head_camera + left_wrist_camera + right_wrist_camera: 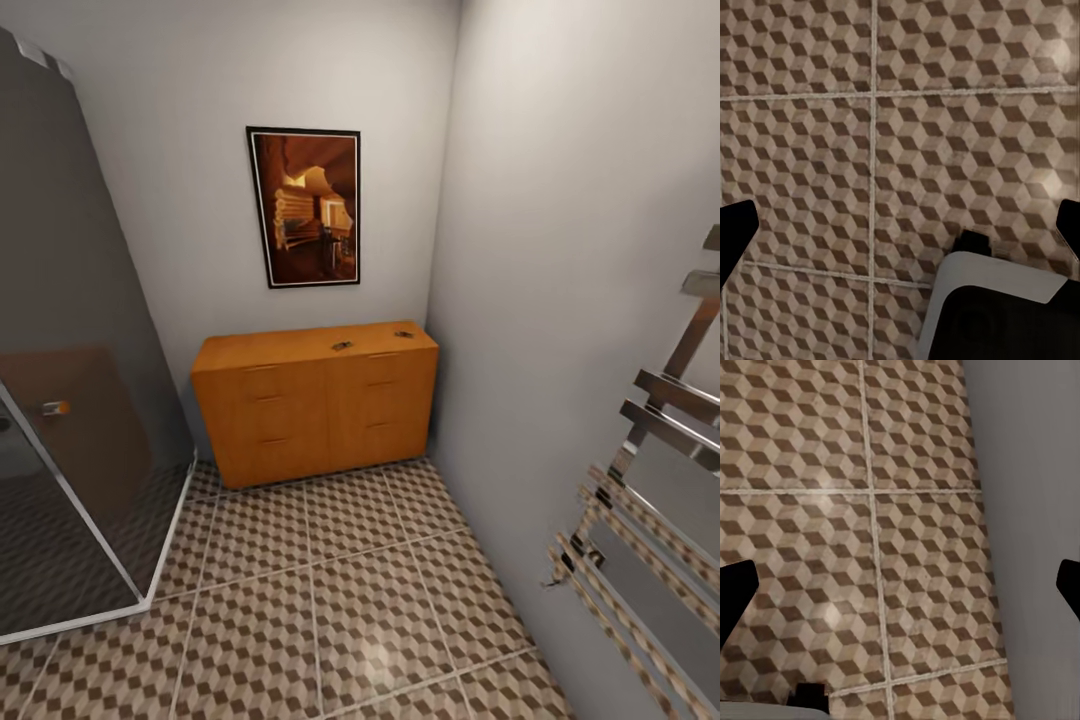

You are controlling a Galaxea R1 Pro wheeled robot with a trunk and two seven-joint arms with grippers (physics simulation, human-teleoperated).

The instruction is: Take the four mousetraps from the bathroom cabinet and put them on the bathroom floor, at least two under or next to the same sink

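Note:
The orange-brown cabinet [315,412] stands against the far wall in the corner, its drawers closed. Two tiny dark mousetraps lie on its top: one [341,346] near the middle of the front edge, another [403,334] toward the right end. The cube-patterned bathroom floor [350,600] stretches between me and the cabinet. My left gripper [900,232] hangs open over the floor tiles [945,150], nothing between its fingers. My right gripper [900,589] is open too, above the tiles [832,510] beside a grey wall. The sink is out of view.
A dark glass shower enclosure [70,400] takes up the left side. A chrome towel rail [650,480] juts from the right wall. A framed picture [305,207] hangs above the cabinet. Part of my base [990,307] shows in the left wrist view.

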